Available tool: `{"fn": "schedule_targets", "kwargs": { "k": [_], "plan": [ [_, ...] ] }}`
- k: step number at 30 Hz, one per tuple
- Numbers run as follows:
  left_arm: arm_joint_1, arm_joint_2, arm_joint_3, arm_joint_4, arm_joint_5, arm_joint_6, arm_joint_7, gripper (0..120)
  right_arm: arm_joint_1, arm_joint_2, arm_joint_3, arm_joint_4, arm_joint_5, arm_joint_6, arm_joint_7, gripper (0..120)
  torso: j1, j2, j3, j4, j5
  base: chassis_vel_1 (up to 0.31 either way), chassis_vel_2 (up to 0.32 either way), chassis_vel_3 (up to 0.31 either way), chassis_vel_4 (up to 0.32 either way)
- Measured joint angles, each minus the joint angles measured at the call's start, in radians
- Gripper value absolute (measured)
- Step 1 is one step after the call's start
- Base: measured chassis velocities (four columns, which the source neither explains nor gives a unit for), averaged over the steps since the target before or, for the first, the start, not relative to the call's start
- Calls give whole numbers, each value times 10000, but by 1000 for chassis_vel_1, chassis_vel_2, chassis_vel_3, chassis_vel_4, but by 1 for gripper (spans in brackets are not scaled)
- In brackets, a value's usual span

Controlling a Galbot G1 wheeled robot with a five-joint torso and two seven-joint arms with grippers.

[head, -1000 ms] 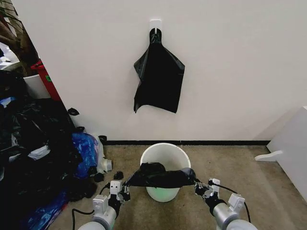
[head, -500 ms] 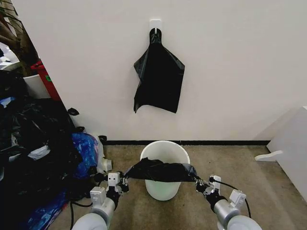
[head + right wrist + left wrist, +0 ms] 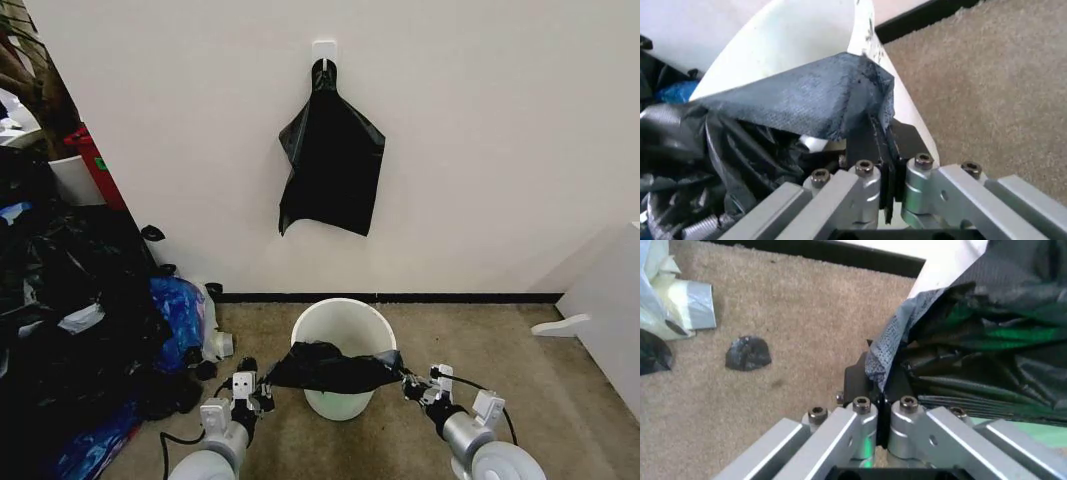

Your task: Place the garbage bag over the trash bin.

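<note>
The trash bin [image 3: 343,325] is a small round white bucket on the carpet by the wall. The garbage bag [image 3: 335,368], black and crinkly, is stretched sideways across the bin's near rim and sags over its front. My left gripper [image 3: 266,386] is shut on the bag's left end, and my right gripper [image 3: 407,386] is shut on its right end. In the left wrist view, the left gripper [image 3: 880,390] pinches the bag [image 3: 987,340] beside the bin [image 3: 953,255]. In the right wrist view, the right gripper [image 3: 883,142] clamps a fold of the bag [image 3: 793,100] against the bin wall [image 3: 793,40].
Flat black bags [image 3: 332,160] hang from a white hook on the wall above the bin. A heap of stuffed black sacks [image 3: 60,300], a blue bag [image 3: 180,310] and a red container [image 3: 95,160] crowd the left. White furniture [image 3: 610,310] stands right. A black scrap [image 3: 747,352] lies on the carpet.
The stretched bag rose slightly half a second ago and now sits lower again across the bin's near rim. Both grippers stay shut on its ends.
</note>
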Motion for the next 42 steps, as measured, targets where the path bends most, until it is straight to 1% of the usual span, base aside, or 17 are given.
{"fn": "schedule_targets", "kwargs": {
  "k": [6, 18, 19, 21, 22, 23, 26, 28, 29, 31, 32, 33, 34, 35, 37, 38, 42],
  "plan": [
    [-40, -58, 114, 146, 80, 0, 26, 0, 149, 26, -9, -199, -191, -190, -91, 0, 0, 0, 0, 0, 0, 0, 0, 0, 0],
    [-3, -141, 346, 280, 384, -26, 46, 0, 62, 26, -22, -134, -483, -320, 5, 0, 0, 0, 0, 0, 0, 0, 0, 0, 0],
    [-1, -138, 346, 249, 433, 13, 36, 0, 28, 17, -13, -80, -541, -299, 52, 3, 0, 0, 0, 0, -1, 0, 0, 0, 0],
    [7, -95, 337, 210, 583, 60, 25, 0, -42, -8, -3, -3, -616, -275, 91, 13, 0, 0, 0, 0, -1, 0, 0, 0, 0],
    [15, -72, 332, 198, 662, 61, 25, 3, -64, -13, -2, 17, -641, -270, 99, 16, 0, 0, 0, 0, -1, 0, 0, 0, 0],
    [15, -72, 332, 198, 662, 61, 25, 3, -64, -13, -2, 17, -641, -270, 99, 16, 0, 0, 0, 0, -1, 0, 0, 0, 0],
    [66, 32, 303, 98, 898, 47, 26, 16, -189, -17, 17, 157, -702, -247, 172, 30, 0, 0, 0, 0, 0, 0, 0, 0, 0],
    [109, 58, 256, 29, 919, 46, 27, 23, -283, -18, 55, 238, -717, -239, 184, 36, 0, 0, 0, 0, 0, 0, 0, 0, 0],
    [175, 76, 162, -28, 928, 48, 33, 30, -361, -22, 110, 310, -719, -239, 184, 43, 0, 0, 0, -1, -1, 0, 0, 0, 0],
    [208, 82, 119, -49, 930, 49, 37, 30, -398, -30, 134, 353, -719, -239, 185, 45, 0, 0, 0, -1, 0, 0, 0, 0, 0],
    [267, 99, 47, -84, 936, 49, 50, 36, -460, -46, 170, 412, -718, -239, 185, 50, 0, 0, -1, 0, -1, 0, 0, 0, 0],
    [340, 118, -52, -124, 939, 50, 81, 36, -544, -66, 205, 491, -719, -239, 184, 54, 0, 0, 0, 0, -1, 0, 0, 0, 0],
    [392, 140, -132, -157, 947, 49, 105, 45, -613, -83, 226, 551, -722, -239, 184, 58, 0, 0, -1, 0, -2, 0, 0, 0, 0],
    [452, 168, -198, -192, 958, 48, 128, 46, -664, -93, 240, 600, -727, -239, 180, 61, 0, 0, -1, -1, -1, 0, 0, 0, 0],
    [598, 246, -307, -265, 975, 35, 198, 57, -793, -120, 288, 711, -754, -235, 164, 71, 0, 0, -1, 0, -1, 0, 0, 0, 0],
    [598, 246, -307, -265, 975, 35, 198, 57, -793, -120, 288, 711, -754, -235, 164, 71, 0, 0, -1, 0, -1, 0, 0, 0, 0],
    [856, 384, -427, -343, 1117, -90, 448, 73, -970, -161, 336, 833, -848, -189, 100, 86, 0, 0, -1, -1, -1, 0, 0, 0, 0]
  ]
}}
